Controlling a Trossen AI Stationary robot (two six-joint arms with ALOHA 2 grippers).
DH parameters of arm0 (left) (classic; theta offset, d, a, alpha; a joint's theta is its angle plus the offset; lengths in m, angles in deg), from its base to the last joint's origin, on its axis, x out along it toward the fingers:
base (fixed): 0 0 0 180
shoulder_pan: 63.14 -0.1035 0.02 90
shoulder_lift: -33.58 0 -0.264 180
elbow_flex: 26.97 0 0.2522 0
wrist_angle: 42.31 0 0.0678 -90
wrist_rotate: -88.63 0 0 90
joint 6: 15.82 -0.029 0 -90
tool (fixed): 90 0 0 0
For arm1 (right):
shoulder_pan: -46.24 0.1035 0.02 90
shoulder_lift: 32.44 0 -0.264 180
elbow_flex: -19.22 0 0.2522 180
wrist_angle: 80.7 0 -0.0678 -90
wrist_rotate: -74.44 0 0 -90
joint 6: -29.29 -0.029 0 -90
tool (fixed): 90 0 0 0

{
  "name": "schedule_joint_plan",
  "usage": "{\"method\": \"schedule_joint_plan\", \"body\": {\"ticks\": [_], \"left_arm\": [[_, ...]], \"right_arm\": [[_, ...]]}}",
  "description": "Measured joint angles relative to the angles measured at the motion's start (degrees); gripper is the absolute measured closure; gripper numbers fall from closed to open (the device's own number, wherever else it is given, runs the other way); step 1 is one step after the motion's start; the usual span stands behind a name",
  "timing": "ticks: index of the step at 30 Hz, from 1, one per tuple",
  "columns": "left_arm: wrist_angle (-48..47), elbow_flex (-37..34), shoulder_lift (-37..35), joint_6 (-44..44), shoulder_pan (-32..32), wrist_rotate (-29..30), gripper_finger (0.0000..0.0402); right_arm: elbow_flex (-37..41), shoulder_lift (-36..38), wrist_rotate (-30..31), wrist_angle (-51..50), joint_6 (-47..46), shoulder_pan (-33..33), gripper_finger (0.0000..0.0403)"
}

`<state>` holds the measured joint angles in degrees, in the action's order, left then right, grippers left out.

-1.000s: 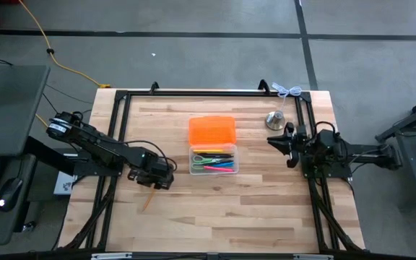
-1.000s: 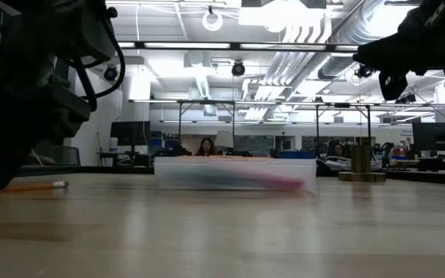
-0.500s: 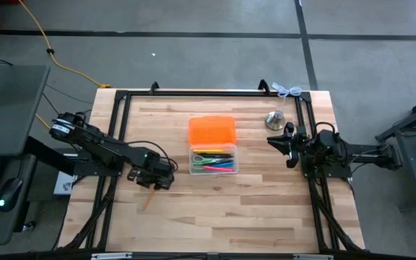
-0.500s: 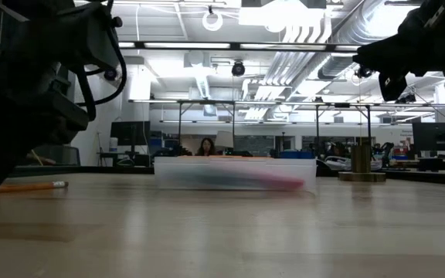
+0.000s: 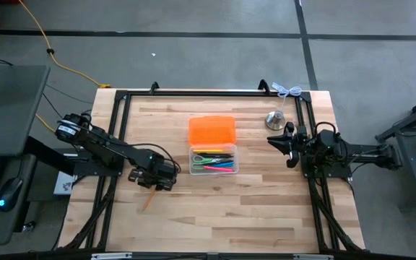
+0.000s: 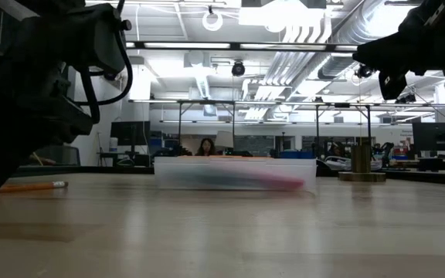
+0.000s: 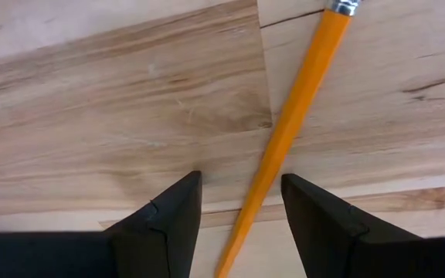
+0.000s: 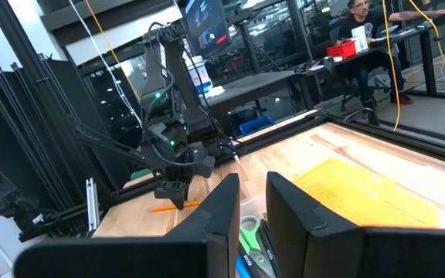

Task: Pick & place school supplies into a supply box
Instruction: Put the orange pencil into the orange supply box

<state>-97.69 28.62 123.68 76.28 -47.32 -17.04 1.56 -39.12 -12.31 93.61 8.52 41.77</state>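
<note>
One orange pencil [image 7: 284, 139] on desk [image 5: 215, 209], framed between spread left fingers [image 7: 164, 220] in wrist view only; right fingers [image 8: 300, 205] slightly apart, empty.

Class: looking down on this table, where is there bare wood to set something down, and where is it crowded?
Free: the wide strip between the supply box and the table's near edge, right of the pencil. Crowded: around the left pincer over that pencil, and the bell-shaped object beside the right pincer.

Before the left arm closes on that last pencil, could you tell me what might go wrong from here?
The pencil lies slanted between the open left end effector, nearer one finger, so closing may spin or flick it. The fingers sit low over the table and could scrape it. Carrying it to the supply box might snag the orange lid.
</note>
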Motion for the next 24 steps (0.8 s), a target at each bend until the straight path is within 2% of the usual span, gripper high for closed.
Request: {"method": "schedule_joint_plan", "body": {"ticks": [4,12,24], "left_arm": [[-0.02,0.0,0.0,0.68,0.0,0.5,0.0197],[1.08,0.0,0.02,0.92,0.02,2.03,0.0261],[0.27,1.8,0.28,1.38,0.11,4.5,0.0326]], "right_arm": [[0.0,0.0,-0.2,0.14,-0.18,0.0,0.0359],[0.0,0.0,-0.22,0.32,-0.2,0.0,0.0359],[-0.02,0.0,-0.53,0.39,-0.22,0.0,0.0359]]}}
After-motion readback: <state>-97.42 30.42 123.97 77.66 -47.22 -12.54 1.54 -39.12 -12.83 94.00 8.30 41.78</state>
